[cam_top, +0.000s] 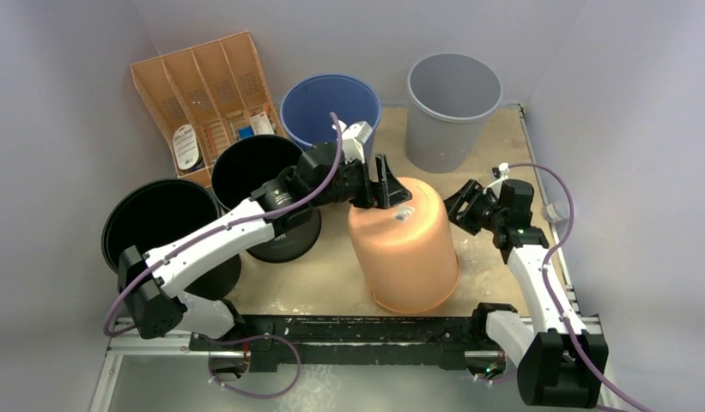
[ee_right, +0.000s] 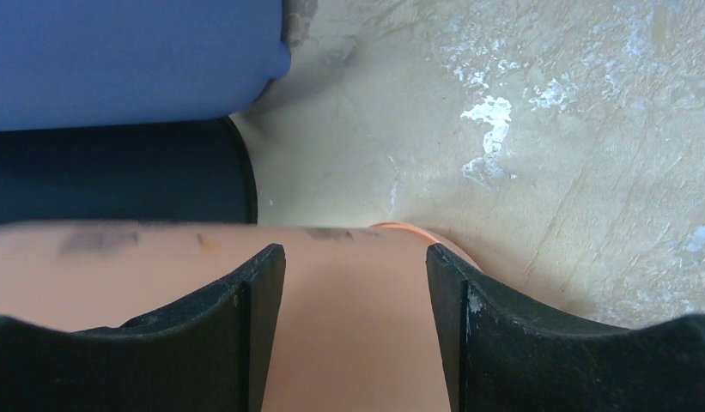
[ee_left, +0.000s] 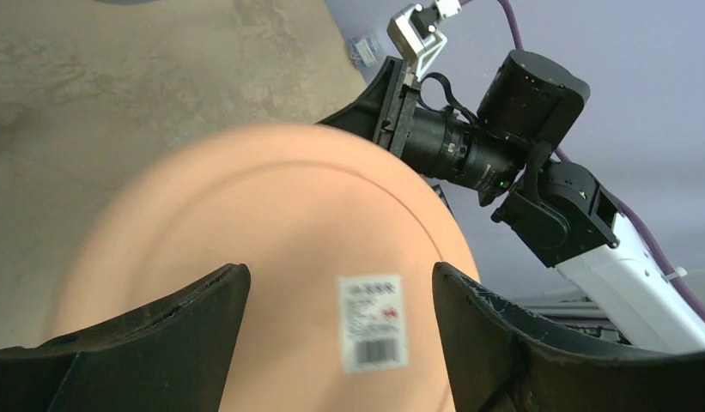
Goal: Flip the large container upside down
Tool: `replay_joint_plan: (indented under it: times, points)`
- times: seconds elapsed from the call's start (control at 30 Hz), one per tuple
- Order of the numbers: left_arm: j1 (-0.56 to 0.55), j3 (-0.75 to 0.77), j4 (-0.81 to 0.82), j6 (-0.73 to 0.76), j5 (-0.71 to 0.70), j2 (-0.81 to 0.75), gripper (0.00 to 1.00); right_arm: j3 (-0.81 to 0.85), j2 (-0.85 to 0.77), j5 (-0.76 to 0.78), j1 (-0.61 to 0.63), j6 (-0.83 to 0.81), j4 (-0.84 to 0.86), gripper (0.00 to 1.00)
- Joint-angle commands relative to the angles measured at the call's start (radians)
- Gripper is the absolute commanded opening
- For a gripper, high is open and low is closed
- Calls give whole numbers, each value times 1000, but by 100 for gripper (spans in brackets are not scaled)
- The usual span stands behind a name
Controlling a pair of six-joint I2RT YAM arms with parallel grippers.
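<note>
The large orange container (cam_top: 406, 245) is upside down in the table's middle but still tipped, not yet flat on its rim. A white barcode label (ee_left: 371, 321) sits on its base. My left gripper (cam_top: 385, 184) is open just above the base's far edge, holding nothing; its fingers (ee_left: 173, 318) frame the base in the left wrist view. My right gripper (cam_top: 458, 209) is open beside the container's upper right wall, and its fingers (ee_right: 254, 300) straddle the orange wall (ee_right: 349, 335) in the right wrist view. I cannot tell whether either gripper touches it.
A blue bin (cam_top: 329, 107) and a grey bin (cam_top: 452, 107) stand at the back. Two black bins (cam_top: 254, 172) (cam_top: 160, 223) stand on the left, close to the left arm. An orange divided tray (cam_top: 207, 94) leans at the back left.
</note>
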Motion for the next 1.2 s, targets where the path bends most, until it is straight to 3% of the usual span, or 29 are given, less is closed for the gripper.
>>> replay_joint_plan:
  times: [0.0,0.23,0.43,0.53,0.7,0.8,0.97,1.17]
  points:
    - [-25,9,93,-19,66,42,78,-8,14,12,3,-8,18,64]
    - [-43,43,47,42,25,62,78,27,45,18,3,-5,35,64]
    - [-46,201,-163,171,-132,31,78,242,18,249,3,-99,-81,68]
    - [-46,199,-194,207,-164,1,78,389,13,334,3,-200,-188,69]
    - [-55,109,-137,238,-231,-80,78,531,-59,439,5,-233,-196,73]
    - [-56,46,-118,251,-235,-138,78,618,27,469,3,-218,-180,75]
    - [-69,30,-234,304,-341,-179,78,811,273,539,3,-157,-170,76]
    - [-69,-43,-146,266,-351,-242,78,1035,516,645,1,-81,-223,76]
